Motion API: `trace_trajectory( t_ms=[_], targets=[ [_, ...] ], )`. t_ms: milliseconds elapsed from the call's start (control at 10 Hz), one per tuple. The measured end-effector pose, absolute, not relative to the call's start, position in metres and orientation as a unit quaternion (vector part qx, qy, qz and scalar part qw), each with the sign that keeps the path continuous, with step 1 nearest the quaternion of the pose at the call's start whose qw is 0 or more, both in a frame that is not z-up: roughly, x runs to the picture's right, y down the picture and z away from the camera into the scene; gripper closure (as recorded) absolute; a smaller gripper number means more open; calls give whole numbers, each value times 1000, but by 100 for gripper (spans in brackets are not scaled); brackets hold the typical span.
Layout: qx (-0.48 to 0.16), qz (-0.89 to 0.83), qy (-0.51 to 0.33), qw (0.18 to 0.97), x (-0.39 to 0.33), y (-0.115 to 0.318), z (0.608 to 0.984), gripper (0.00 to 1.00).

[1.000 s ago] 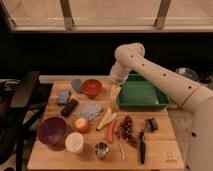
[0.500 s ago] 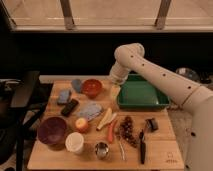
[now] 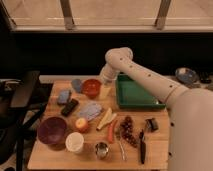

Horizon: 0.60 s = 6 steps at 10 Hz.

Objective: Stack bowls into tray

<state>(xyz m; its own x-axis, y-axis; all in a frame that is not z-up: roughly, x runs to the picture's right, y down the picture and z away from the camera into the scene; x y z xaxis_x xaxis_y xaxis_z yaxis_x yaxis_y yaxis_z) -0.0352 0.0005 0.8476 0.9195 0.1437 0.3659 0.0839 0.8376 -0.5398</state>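
The orange-red bowl (image 3: 91,88) sits upright at the back of the wooden table, just left of the green tray (image 3: 136,95). The larger dark purple bowl (image 3: 52,130) stands at the front left. The tray has nothing in it. My gripper (image 3: 105,79) hangs from the white arm at the back of the table, between the orange-red bowl and the tray, well above the table. It holds nothing that I can see.
A white cup (image 3: 74,142), a steel cup (image 3: 101,149), an apple (image 3: 81,124), grapes (image 3: 127,129), a knife (image 3: 142,147), blue sponges (image 3: 63,96), a grey cloth (image 3: 90,110) and a black block (image 3: 69,107) lie across the table. A chair (image 3: 20,95) stands at the left.
The gripper has shifted slightly left, from the tray's left edge toward the orange-red bowl. The objects on the table have not moved.
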Motion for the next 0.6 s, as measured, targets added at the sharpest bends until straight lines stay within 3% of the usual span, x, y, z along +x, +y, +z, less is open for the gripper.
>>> trace_trajectory(
  t_ms=[600],
  targets=[
    [-286,-22,-219,933,-84,24,913,20]
  ],
)
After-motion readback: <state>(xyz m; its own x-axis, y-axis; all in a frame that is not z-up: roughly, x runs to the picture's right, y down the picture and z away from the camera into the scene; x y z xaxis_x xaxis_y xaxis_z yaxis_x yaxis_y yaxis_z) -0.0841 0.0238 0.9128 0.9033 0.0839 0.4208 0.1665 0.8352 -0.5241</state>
